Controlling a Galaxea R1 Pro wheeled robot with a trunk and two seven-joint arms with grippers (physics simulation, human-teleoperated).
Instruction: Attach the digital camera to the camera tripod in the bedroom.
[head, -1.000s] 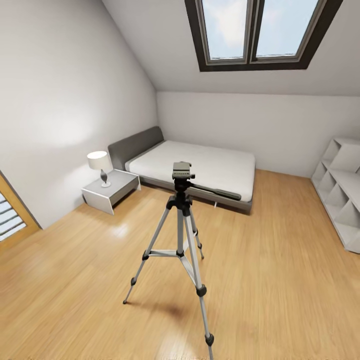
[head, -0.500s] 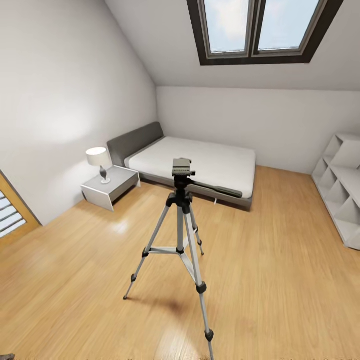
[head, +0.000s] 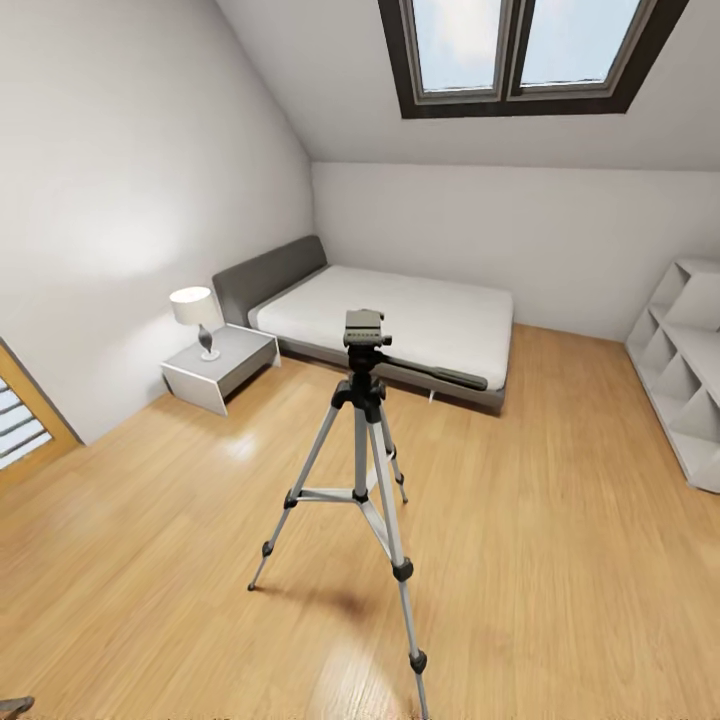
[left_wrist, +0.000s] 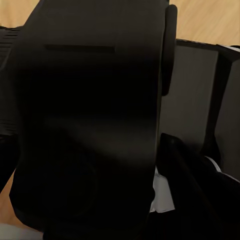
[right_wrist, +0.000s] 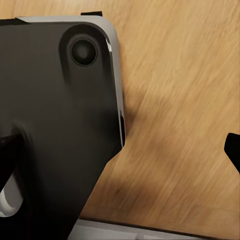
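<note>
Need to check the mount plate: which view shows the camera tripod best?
The head view: the camera tripod stands whole on the wood floor, its head plate bare. In both wrist views I can make out no part of it.

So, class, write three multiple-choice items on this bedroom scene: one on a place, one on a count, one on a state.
1. Where does the silver-legged camera tripod stand?
A. on the light wood floor
B. on the low grey bed
C. on the white nightstand

2. How many panes has the dark-framed skylight?
A. one
B. two
C. four

3. What is on the tripod's head plate?
A. a lamp
B. a camera
C. nothing

Answers: 1 A, its black feet rest on the boards; 2 B, one bar divides the glass; 3 C, the plate's top is bare.
</note>
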